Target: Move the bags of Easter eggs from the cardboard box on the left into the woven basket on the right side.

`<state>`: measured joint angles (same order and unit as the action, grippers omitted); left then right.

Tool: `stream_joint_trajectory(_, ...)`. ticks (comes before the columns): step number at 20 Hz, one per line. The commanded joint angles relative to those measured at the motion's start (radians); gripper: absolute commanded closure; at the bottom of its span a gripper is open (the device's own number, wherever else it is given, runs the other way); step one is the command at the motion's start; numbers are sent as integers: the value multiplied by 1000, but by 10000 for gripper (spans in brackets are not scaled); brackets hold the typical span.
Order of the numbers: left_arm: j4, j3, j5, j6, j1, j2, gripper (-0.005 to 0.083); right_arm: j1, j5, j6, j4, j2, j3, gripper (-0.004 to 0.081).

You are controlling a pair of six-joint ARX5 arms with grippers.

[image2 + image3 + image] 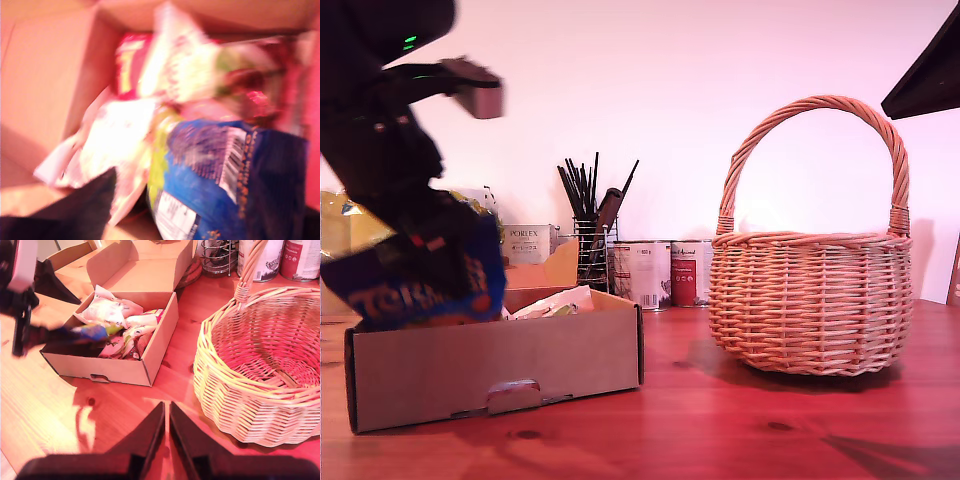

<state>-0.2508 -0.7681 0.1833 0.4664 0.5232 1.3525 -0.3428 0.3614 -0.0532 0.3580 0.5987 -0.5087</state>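
My first gripper (425, 235) is above the end of the cardboard box (490, 365) at the exterior view's left, and its fingers pinch the dark navy Terry's bag (420, 275), which hangs lifted over the box, its lower edge about level with the box rim. In the first wrist view this bag (225, 185) is blurred, blue with a white barcode label, and one dark finger (75, 210) shows at its side. Under it, inside the box, the other bags of Easter eggs (122, 325) lie in a heap: white ones, a pale yellowish one and a red-and-white one. The box stands on the red wooden worktop (720, 430), near its front edge in the exterior view, with the tuck tab in the front wall and the rear flap raised. The woven basket (810, 300) stands upright on the worktop at the exterior view's right, well apart from the box, and I see no bag on the part of its bottom which shows in the second wrist view. My second gripper (166, 440) hovers over the bare worktop in front of the gap between box and basket, and its fingers are pressed almost together with nothing between them. Behind, near the wall, there are a silver wire utensil holder (592, 250), a white Porlex carton (525, 243) and some tins (665, 272).
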Motion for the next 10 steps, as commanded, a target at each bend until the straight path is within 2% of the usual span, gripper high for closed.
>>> stream_joint_trajectory(1,17,15,-56,-14,-22,18,292,-4,7,0,-10,-5,-13,783)
stream_joint_trajectory(4,18,15,-183,-15,-60,35,292,-4,8,0,-10,-5,-14,783)
stream_joint_trajectory(5,23,15,-199,-14,-66,54,291,-4,11,0,-10,-5,-15,783)
stream_joint_trajectory(10,89,15,-156,-5,-76,158,291,-4,32,0,-9,-5,-16,783)
